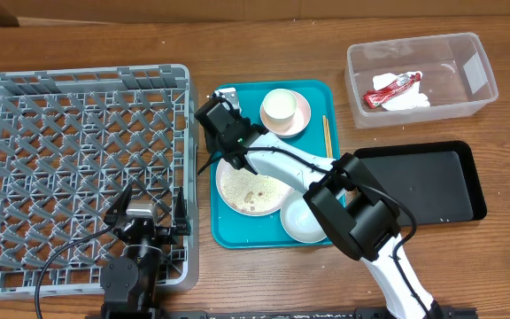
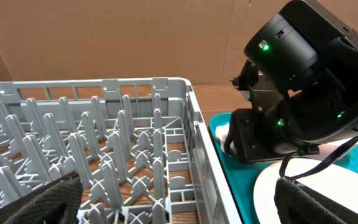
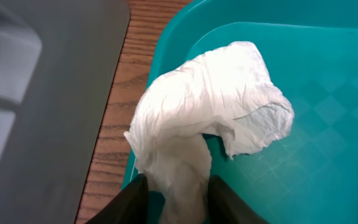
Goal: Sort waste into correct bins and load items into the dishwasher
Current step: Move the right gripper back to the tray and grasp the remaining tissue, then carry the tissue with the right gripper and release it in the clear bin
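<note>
A crumpled white napkin (image 3: 210,106) lies in the far left corner of the teal tray (image 3: 316,124). My right gripper (image 3: 180,200) is closing on its lower end; in the overhead view the gripper (image 1: 226,105) is at that corner. A flat plate with food specks (image 1: 253,188), a bowl (image 1: 301,220), a cup (image 1: 279,106) on a saucer (image 1: 301,117) and chopsticks (image 1: 328,136) sit on the tray. My left gripper (image 1: 151,211) is open and empty over the grey dish rack (image 1: 78,142), near its right wall (image 2: 197,143).
The clear tub (image 1: 481,89) at the back right holds a red wrapper (image 1: 395,86) and white paper (image 1: 412,101). The black tray (image 1: 423,186) lies right of the teal tray (image 1: 246,229). My right arm crosses above the plate.
</note>
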`<move>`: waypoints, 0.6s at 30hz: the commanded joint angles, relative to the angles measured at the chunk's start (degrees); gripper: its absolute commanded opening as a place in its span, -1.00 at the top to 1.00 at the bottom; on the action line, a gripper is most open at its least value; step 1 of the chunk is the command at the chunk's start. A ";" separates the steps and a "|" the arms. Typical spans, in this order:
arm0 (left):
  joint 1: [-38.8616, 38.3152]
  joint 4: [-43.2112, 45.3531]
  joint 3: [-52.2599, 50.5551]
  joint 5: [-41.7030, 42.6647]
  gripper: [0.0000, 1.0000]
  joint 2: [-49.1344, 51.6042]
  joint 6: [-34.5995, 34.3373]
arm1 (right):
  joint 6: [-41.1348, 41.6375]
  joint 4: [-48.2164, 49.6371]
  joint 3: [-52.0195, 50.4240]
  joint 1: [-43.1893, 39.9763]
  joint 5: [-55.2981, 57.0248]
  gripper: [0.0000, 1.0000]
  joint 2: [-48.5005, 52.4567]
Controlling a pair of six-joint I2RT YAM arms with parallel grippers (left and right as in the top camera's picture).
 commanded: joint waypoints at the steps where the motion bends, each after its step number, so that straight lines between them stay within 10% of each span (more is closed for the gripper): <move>1: -0.37 -0.09 -0.20 0.00 -1.00 -0.50 -0.35 | 0.20 0.22 1.09 -0.31 0.96 0.49 0.57; 6: -0.37 -0.09 -0.20 0.00 -1.00 -0.50 -0.35 | 0.22 -0.28 2.03 -0.31 0.96 0.92 -0.74; 18: -0.37 -0.09 -0.20 0.00 -1.00 -0.50 -0.35 | 1.27 -1.31 4.90 -2.10 12.94 0.93 -15.78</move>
